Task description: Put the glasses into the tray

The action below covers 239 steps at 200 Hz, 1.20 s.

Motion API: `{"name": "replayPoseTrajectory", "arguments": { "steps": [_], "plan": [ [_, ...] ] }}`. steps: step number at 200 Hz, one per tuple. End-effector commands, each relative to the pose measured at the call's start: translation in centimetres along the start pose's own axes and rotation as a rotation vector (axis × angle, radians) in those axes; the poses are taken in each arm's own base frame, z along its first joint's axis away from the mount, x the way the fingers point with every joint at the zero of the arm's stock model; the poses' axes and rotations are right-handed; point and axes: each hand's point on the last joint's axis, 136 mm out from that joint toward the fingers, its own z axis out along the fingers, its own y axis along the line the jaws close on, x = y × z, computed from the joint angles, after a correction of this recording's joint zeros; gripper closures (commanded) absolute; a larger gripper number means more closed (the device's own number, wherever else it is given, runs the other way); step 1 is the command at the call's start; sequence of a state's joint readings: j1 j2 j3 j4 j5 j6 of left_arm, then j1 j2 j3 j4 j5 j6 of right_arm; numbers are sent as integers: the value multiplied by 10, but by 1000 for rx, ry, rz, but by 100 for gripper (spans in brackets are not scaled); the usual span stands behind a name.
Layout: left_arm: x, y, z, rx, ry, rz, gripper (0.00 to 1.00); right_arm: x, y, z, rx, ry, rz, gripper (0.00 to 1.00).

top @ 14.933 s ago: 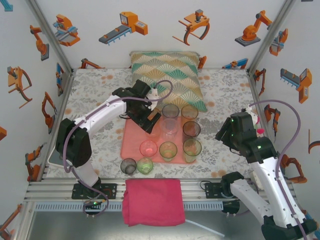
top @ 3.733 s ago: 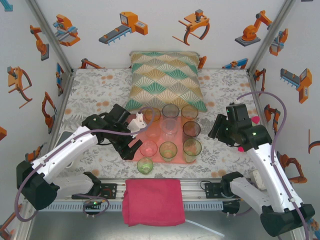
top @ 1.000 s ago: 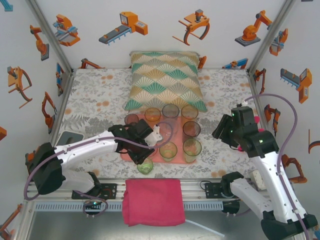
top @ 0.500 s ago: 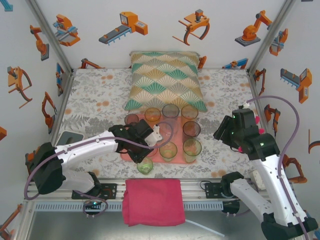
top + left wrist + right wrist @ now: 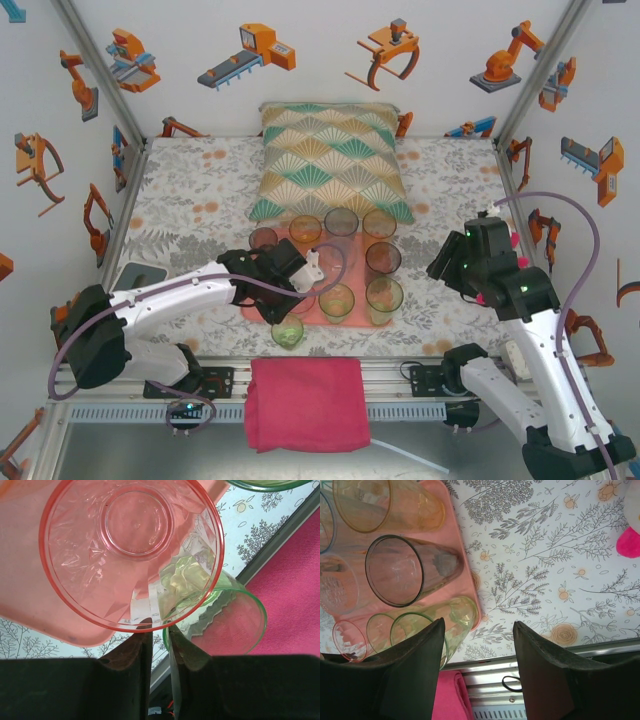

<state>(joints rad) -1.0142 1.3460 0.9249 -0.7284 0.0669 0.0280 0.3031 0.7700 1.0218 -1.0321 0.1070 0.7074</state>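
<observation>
Left wrist: left end effector [image 5: 159, 629] apparently pinches green glass [image 5: 235, 625] rim, pink glass [image 5: 135, 520] crowding alongside.

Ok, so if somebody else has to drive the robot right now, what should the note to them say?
Left gripper: straddles the rim of the green glass, narrow gap; firm grip unclear.
Right gripper: open, empty, right of the tray.
Done: the other glasses stand in the tray.
Left: the green glass sits on the table just off the tray's near edge; lift it in.
</observation>
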Motion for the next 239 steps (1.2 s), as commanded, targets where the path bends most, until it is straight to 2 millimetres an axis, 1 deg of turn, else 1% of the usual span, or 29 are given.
{"name": "replayPoseTrajectory", "arguments": {
  "steps": [1, 45, 60, 70, 108, 126, 178, 239],
  "plan": [
    [4, 0, 0, -5, 3, -12, 77, -2, -5, -1, 17, -23, 17, 46],
    [3, 1, -3, -14, -7, -15, 84, -3, -5, -3, 17, -26, 17, 46],
    [2, 1, -4, -16, -8, -14, 85, -3, -4, -3, 15, -26, 16, 46],
    [2, 1, -5, -18, -9, -13, 88, -3, -5, -3, 15, -27, 17, 46],
    [1, 3, -8, -28, -4, -8, 92, -4, -5, -4, 17, -29, 13, 46],
    [1, 4, -11, -37, -2, -3, 92, -4, -5, -4, 18, -30, 11, 46],
    [3, 8, -20, -62, 1, 20, 96, -5, -5, -3, 23, -28, 5, 45],
    [5, 15, -26, -104, -2, 48, 97, -3, -6, -4, 18, -31, 11, 46]
  ]
}}
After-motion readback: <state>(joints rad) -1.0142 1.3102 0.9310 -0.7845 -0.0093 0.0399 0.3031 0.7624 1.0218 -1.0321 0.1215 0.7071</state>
